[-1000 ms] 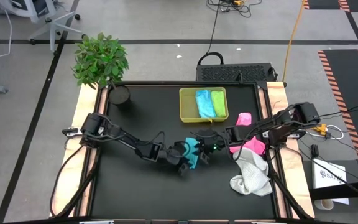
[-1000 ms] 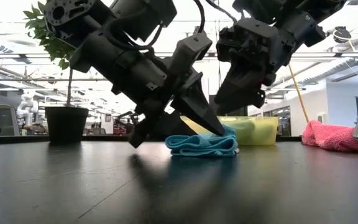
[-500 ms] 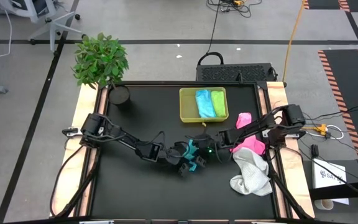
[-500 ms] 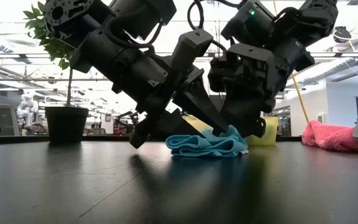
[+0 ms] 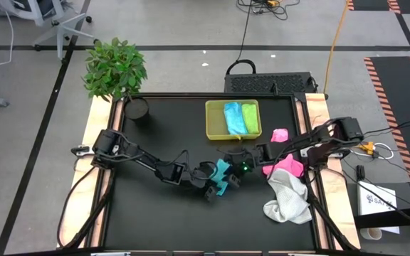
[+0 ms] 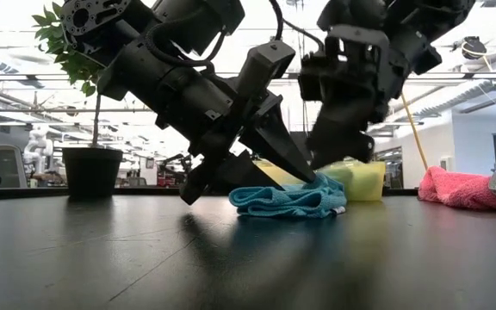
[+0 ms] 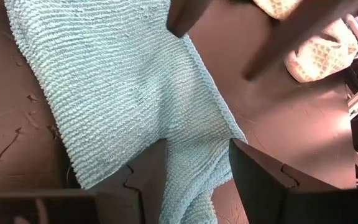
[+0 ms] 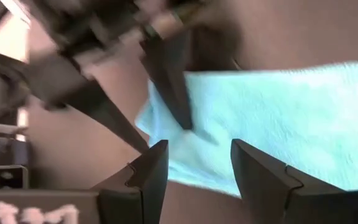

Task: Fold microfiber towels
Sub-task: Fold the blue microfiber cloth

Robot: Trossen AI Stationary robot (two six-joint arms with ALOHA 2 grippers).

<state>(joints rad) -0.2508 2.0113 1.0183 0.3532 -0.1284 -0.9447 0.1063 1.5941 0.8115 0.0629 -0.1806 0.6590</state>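
Folding looks underway on the teal towel [image 6: 289, 200], which is lying bunched in a low heap near the middle of the black worktop [image 5: 155, 213], just in front of the yellow-green tray [image 5: 213, 121]. Left hand [image 6: 295, 172] is pressing its fingertips down onto the towel's top edge; in the left wrist view its fingers [image 7: 263, 180] are sitting spread with teal cloth [image 7: 135, 106] running between them, so it is pinning more than pinching. Right hand [image 6: 343, 155] is hovering just above the towel's far end, fingers spread, holding nothing that I can see; its wrist view is showing the towel [image 8: 272, 130] flat below the gap.

Light blue towel [image 5: 232, 118] and lime green towel [image 5: 249, 118] are already sitting folded side by side in the tray. Pink towel [image 5: 287, 166] and white towel [image 5: 287, 199] are waiting in a pile near the right edge of the worktop, with a bit of the pink one showing past the right arm.

To do this step well, judging from here: keep the left hand anchoring one edge, bring the right hand down onto a free corner, pinch a single layer, and carry it over so the edges are lining up. Bunched cloth is risking a crooked fold, so flatten first.
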